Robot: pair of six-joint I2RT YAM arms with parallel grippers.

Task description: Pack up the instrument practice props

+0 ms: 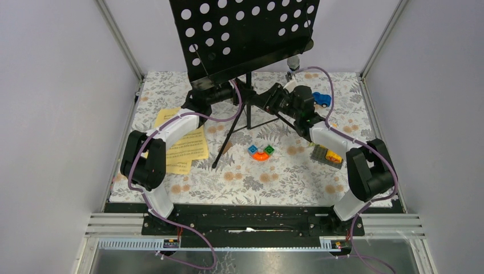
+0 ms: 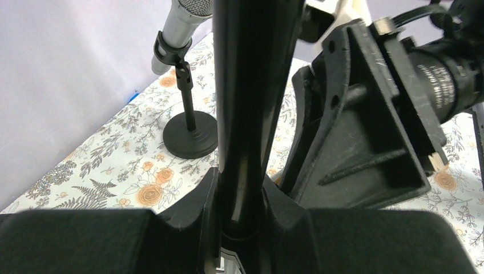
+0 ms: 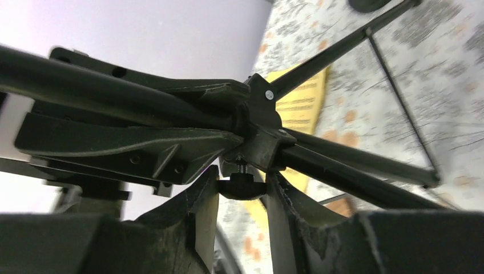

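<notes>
The black perforated music rack [image 1: 245, 34] stands at the back on its tripod legs [image 1: 228, 142]. My left gripper [image 1: 231, 91] is shut on its upright pole [image 2: 245, 114], which fills the gap between the fingers [image 2: 197, 211]. My right gripper [image 1: 269, 100] reaches in from the right and is shut on the small black screw knob [image 3: 242, 185] under the tripod hub [image 3: 259, 131]. Yellow sheet-music pages [image 1: 182, 145] lie on the cloth at the left. A silver microphone [image 2: 182, 23] sits in a short round-based holder [image 2: 190, 134] behind the rack. The black microphone is out of view.
A blue toy car [image 1: 321, 100] sits at the back right. An orange curved block [image 1: 261, 153] lies mid-table, and a grey plate with a yellow piece [image 1: 327, 155] lies right of it. White walls enclose the floral cloth [image 1: 257, 182] on three sides.
</notes>
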